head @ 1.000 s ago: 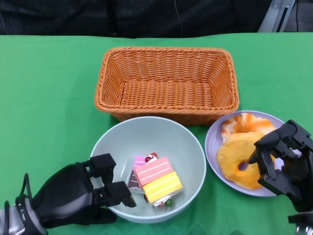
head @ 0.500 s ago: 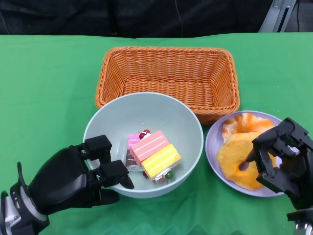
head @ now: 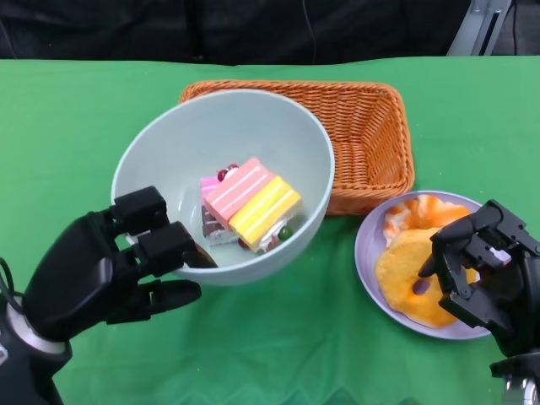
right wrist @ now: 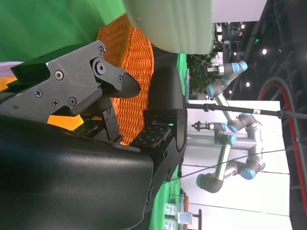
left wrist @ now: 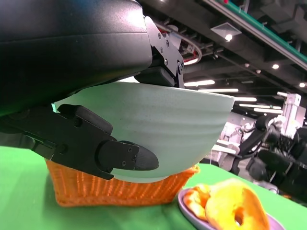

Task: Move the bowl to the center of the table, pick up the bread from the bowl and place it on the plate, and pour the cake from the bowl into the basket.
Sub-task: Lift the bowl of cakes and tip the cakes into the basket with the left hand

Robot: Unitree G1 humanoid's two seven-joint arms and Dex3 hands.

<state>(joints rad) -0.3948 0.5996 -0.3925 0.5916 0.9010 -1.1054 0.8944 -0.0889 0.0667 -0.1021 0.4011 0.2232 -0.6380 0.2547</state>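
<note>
Head view: left hand [head: 110, 270] grips the bowl [head: 169, 148] with cake [head: 249, 202], lifted overlapping the basket [head: 371, 135] at frame centre; right hand [head: 485, 274] hovers empty, fingers curled, over the plate [head: 367, 245].

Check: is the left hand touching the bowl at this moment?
Touching. The left wrist view shows the left hand gripping the bowl, fingers against its outer wall, lifted before the basket.
</note>
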